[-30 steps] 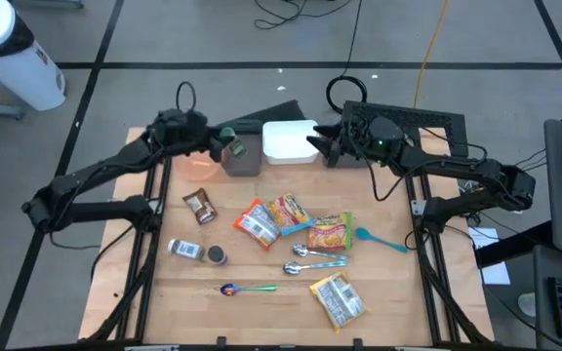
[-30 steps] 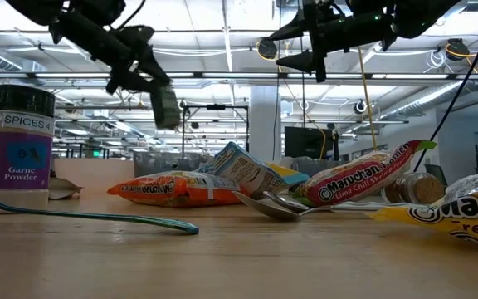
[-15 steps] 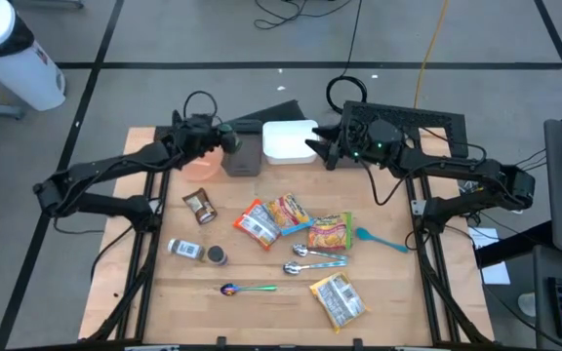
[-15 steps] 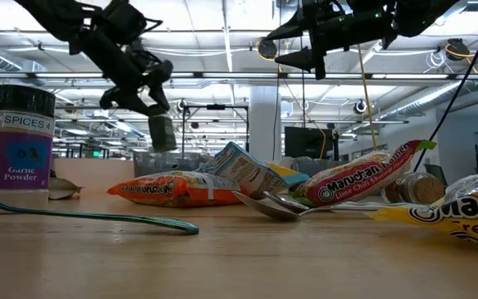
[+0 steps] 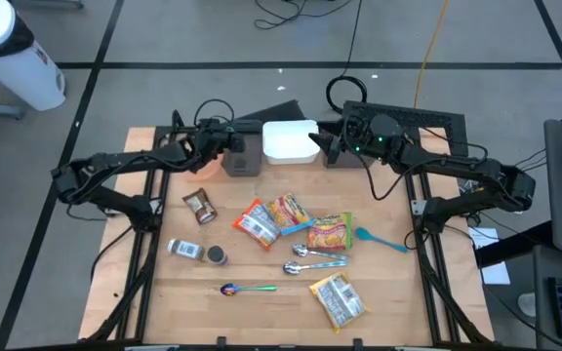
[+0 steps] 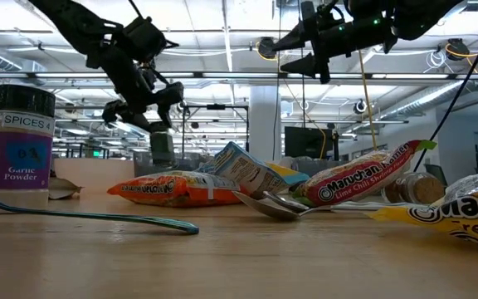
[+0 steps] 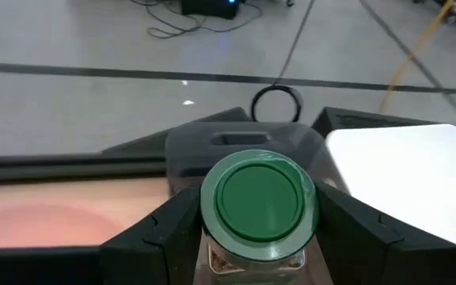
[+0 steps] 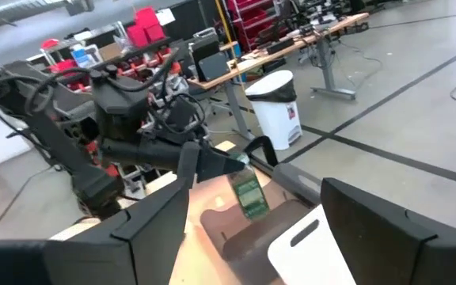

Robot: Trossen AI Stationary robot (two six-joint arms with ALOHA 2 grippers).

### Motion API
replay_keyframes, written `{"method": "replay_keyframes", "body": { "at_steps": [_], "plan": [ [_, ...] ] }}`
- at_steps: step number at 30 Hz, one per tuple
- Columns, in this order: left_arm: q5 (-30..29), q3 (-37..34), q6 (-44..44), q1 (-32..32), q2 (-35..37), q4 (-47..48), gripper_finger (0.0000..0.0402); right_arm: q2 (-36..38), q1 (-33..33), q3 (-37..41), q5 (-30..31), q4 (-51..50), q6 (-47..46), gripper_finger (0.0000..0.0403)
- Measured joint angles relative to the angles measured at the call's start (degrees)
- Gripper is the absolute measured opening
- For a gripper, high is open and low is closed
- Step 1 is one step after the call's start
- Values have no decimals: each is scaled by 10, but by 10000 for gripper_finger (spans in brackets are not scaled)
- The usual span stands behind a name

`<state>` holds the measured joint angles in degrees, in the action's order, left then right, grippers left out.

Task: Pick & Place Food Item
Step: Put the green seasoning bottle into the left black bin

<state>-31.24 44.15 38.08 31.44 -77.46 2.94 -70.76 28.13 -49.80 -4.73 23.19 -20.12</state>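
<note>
My left gripper (image 5: pixel 226 142) is shut on a small spice jar with a green lid (image 7: pixel 258 203), above the left end of the grey bin (image 5: pixel 247 161) at the table's far middle. In the low view the jar (image 6: pixel 163 146) hangs upright below the fingers. My right gripper (image 5: pixel 318 145) is open and empty. It hovers high over the right side of the white container (image 5: pixel 291 141). Its wrist view shows the jar (image 8: pixel 248 195) above the grey bin (image 8: pixel 256 229). My left gripper pinches the jar between its two fingers (image 7: pixel 172 233), on the jar's sides just under the green lid (image 7: pixel 253 255). The fingers slant down from the table's left. The jar hangs about upright, lid up, clear of the bin and the table.
A pink plate (image 5: pixel 199 164) lies left of the grey bin. On the table's middle lie several noodle packets (image 5: pixel 289 211), a brown packet (image 5: pixel 200 205), a lying spice jar (image 5: pixel 185 250), metal spoons (image 5: pixel 317 258), a teal spoon (image 5: pixel 380 238) and a coloured spoon (image 5: pixel 248 289).
My left gripper has gone down toward the grey bin with the jar, staying shut on it and turning. The jar has come from tilted to about upright and hangs lower. My left arm's elbow has swung toward the table's right.
</note>
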Motion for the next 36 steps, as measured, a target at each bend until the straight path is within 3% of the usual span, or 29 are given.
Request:
{"method": "replay_keyframes", "body": {
  "at_steps": [12, 20, 26, 36],
  "plan": [
    [13, 78, -39, 38, -80, 47, 210, 0, 15, 0, -30, -4, -1, 279],
    [14, 79, -22, 52, -96, 52, 210, 0, 15, 0, -30, -4, -1, 279],
    [-19, 79, -20, 55, -96, 41, 210, 0, 15, 0, -30, -4, 5, 279],
    [-7, 79, -28, 62, -131, 3, 210, 0, 15, 0, -29, -4, 13, 279]
  ]
}}
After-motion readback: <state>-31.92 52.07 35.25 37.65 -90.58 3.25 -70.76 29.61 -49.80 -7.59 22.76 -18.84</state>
